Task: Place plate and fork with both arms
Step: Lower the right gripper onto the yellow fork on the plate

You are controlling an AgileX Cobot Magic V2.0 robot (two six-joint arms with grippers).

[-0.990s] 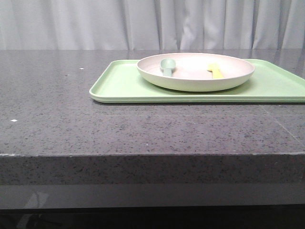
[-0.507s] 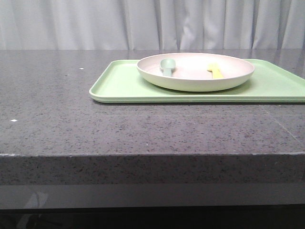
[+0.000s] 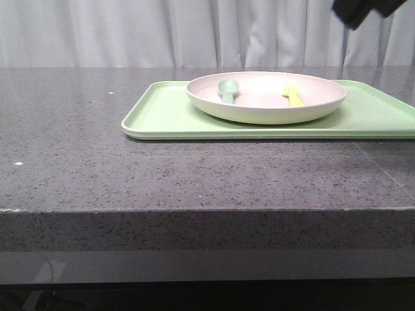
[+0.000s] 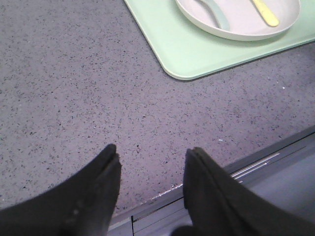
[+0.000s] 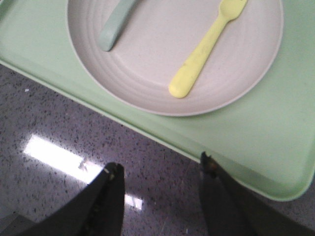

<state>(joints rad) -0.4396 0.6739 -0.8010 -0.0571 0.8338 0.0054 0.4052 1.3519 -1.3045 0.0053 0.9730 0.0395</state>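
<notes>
A: Count it off for me.

B: One plate (image 3: pixel 266 97), pale pinkish-beige with a raised rim, sitting on one light green tray (image 3: pixel 168 116). Inside the plate lie one yellow fork (image 5: pixel 206 49) and one blue-green spoon (image 3: pixel 227 88), apart from each other, the spoon toward the robot's left, the fork toward its right. Two claws, one per arm.

A: And the claws?

B: The left gripper (image 4: pixel 152 160) has its black fingers spread, nothing between them, hanging over bare counter close to the front edge. The tray's near corner is well ahead of its fingertips, off toward the right finger's side, and the plate lies beyond that. The right gripper (image 5: pixel 160 172) is also spread and empty, poised above the tray's near rim; the plate is just ahead of its tips, with the fork's handle end the nearest part of it (the tines point away from the claw).

A: Anything different from half a second ago?

B: Yes. A dark piece of the right arm (image 3: pixel 363 10) now shows in the front view's upper right corner, where there was only curtain. Plate, fork, spoon and tray lie exactly as they did.

A: The surroundings?

B: A dark grey speckled stone countertop (image 3: pixel 97 168), polished enough to throw back a bright patch of light near the right claw. Behind it hangs a pale grey pleated curtain (image 3: pixel 130 32). A few tiny white specks dot the counter on the left.
</notes>
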